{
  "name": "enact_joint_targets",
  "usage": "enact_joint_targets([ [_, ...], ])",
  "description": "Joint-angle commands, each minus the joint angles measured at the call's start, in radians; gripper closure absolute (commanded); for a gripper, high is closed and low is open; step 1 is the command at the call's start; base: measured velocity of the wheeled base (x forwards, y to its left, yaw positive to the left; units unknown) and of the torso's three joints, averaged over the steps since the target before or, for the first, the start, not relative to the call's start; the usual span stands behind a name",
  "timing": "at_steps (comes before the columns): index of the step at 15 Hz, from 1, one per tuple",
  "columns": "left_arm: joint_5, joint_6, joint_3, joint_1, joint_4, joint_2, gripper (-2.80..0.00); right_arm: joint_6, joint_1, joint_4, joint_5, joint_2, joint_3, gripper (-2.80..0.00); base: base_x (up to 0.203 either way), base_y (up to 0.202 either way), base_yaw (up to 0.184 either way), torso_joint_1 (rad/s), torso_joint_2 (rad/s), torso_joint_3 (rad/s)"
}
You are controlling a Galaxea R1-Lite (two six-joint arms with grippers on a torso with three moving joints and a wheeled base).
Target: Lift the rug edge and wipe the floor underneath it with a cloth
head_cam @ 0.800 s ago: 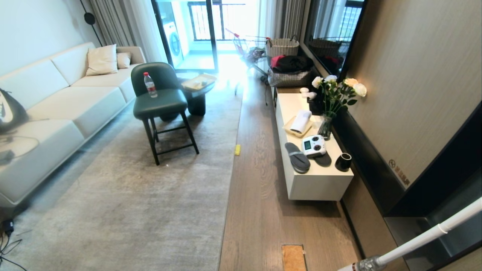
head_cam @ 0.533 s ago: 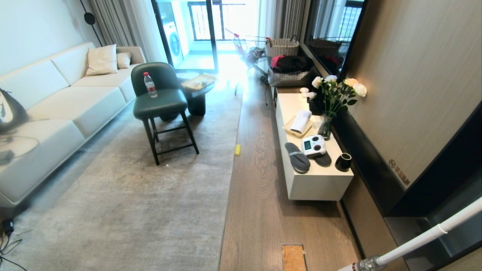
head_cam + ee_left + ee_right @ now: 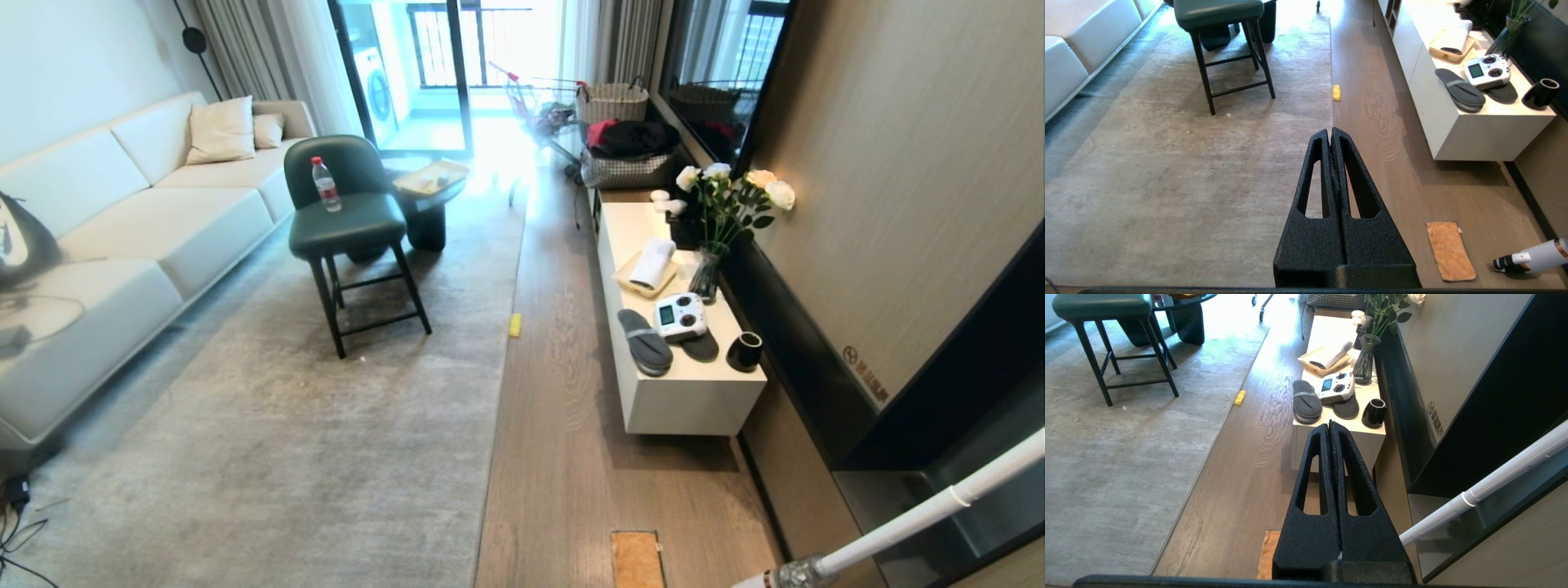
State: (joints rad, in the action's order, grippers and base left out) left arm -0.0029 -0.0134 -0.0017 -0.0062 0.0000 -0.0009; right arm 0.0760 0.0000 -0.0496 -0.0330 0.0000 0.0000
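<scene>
Rug edge runs straight down the room, lying flat on the floor, with the wood planks showing between it and the white cabinet. Orange cloth lies flat on the floor well apart from the rug edge, near the cabinet's near end; the head view catches only its far part at the bottom border, while the left wrist view shows all of it, white tag included, with a white vacuum head just beside it. The right wrist view hides most of the cloth behind the right end effector.

Neither arm appears in the head view. Left end effector hangs above the rug edge, fingers pressed together and holding nothing. The right end effector is likewise narrowed to a closed point, empty, in front of the cabinet's near end.

A small yellow object sits at the rug edge farther along, near the green stool.
</scene>
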Motion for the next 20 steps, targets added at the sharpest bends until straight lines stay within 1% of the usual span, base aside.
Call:
enact_joint_targets([
  [1,0.0,-0.001,0.0,0.0,0.0,0.001,0.0,0.001,0.0,-0.001,-0.001,0.001,0.0,0.0,0.0,0.0,0.0,0.0,0.0,0.0],
  [16,0.0,0.0,0.0,0.0,0.0,0.001,0.0,-0.003,0.0,-0.001,-0.001,0.002,0.0,0.0,0.0,0.0,0.0,0.0,0.0,0.0],
  [20,0.0,0.0,0.0,0.0,0.0,0.001,0.0,-0.002,0.0,-0.001,-0.001,0.002,0.0,0.0,0.0,0.0,0.0,-0.121,0.28,0.16],
])
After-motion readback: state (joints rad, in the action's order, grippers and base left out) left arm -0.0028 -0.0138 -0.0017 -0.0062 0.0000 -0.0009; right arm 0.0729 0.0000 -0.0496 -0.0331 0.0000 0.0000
